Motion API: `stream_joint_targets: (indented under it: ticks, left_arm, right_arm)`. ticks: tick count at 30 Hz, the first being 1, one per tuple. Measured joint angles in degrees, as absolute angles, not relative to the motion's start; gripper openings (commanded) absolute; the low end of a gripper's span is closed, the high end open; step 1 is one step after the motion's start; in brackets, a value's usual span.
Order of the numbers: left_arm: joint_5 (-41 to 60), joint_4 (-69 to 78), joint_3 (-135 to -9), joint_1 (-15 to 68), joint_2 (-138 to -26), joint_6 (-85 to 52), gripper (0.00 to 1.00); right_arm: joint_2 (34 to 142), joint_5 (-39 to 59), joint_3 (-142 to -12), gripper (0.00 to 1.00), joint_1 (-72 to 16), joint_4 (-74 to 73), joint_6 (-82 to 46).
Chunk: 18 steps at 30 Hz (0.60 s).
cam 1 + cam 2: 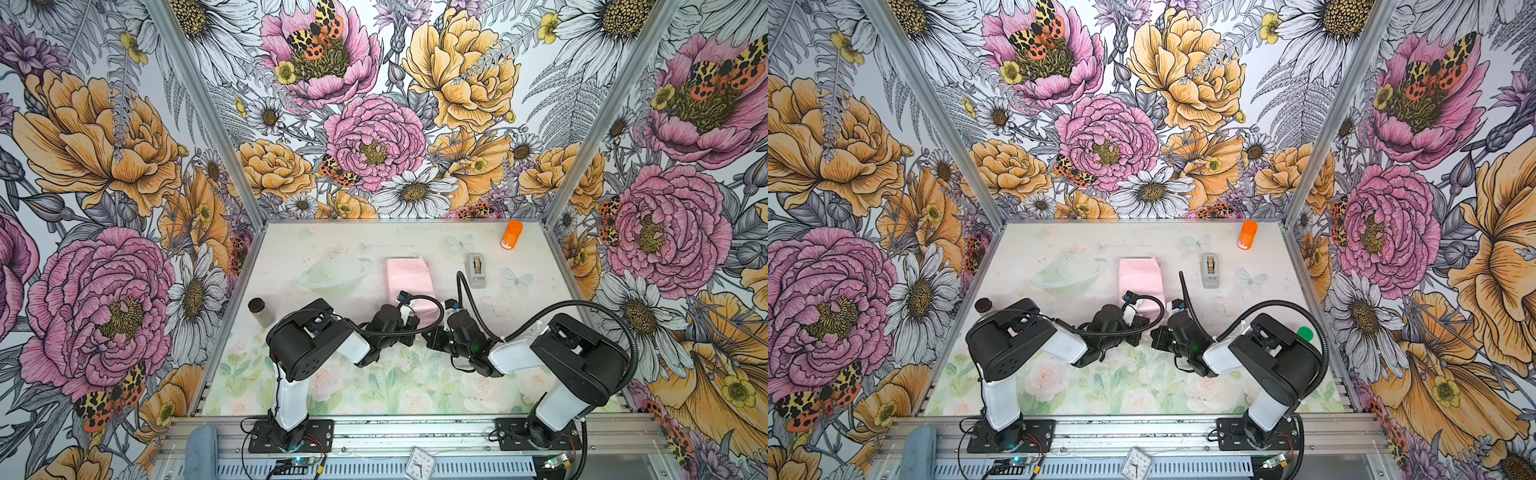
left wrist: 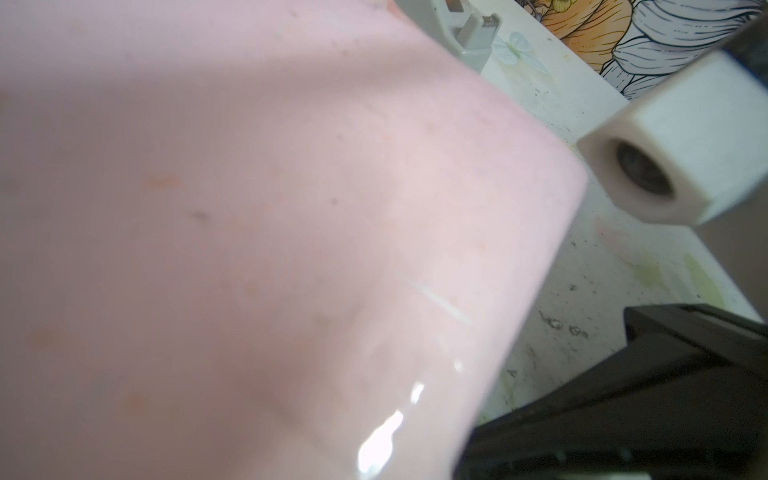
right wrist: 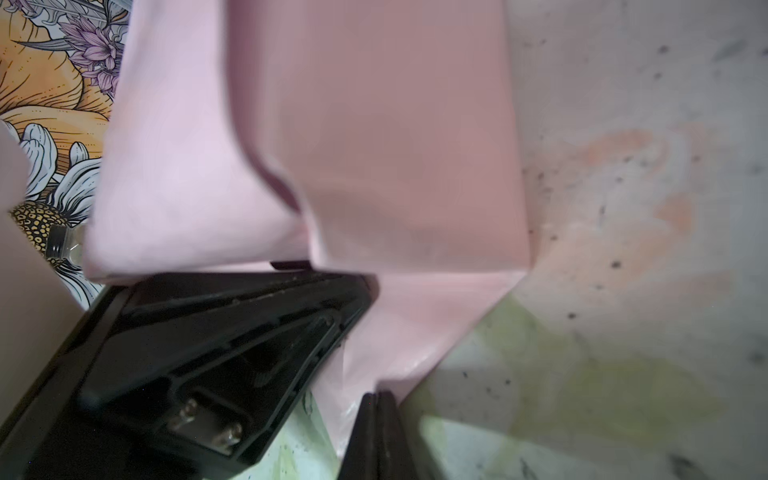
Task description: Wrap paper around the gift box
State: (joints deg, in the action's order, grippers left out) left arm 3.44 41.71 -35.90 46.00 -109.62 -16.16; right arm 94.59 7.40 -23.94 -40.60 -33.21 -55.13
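At the centre of the table (image 1: 528, 307), a shade toward 12 o'clock: the paper (image 1: 409, 278), folded into a long closed bundle running from 12 to 6. Shows only its pale pink face in both top views, smooth along the sides, with a slanted, crumpled corner at the 12 o'clock end. Covers the gift box completely, so cannot tell how that sits beneath. Fills nearly the whole left wrist view, faintly spotted, with glossy glints along one rounded edge. At the bundle's 6 o'clock end: the left gripper (image 1: 415, 321), narrowed almost fully onto a fold of the sheet. Just beside it, toward 5 o'clock: the right gripper (image 3: 375, 399), tips pressed tight together on a corner flap. Blocked from above at that near end by both black wrists and a looping cable (image 1: 432, 303). At 3 o'clock of the bundle, well apart: a small grey tape dispenser (image 1: 477, 270). Farther off at 1 o'clock, near the back wall: an orange container (image 1: 511, 235). At 8 o'clock, beside the left arm's elbow: a dark-lidded jar (image 1: 259, 311). At 4 o'clock, peeking from behind the right arm: a round green cap (image 1: 1305, 333).
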Motion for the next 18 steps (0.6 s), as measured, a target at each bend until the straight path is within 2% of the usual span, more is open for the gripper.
stream_joint_targets:
  ticks: [18]
  left_arm:
    - [3.2,41.5,-36.1,46.0,-109.6,-16.2,0.09]
  right_arm:
    - [96.9,10.8,-27.1,0.0,-34.6,-31.8,-51.3]
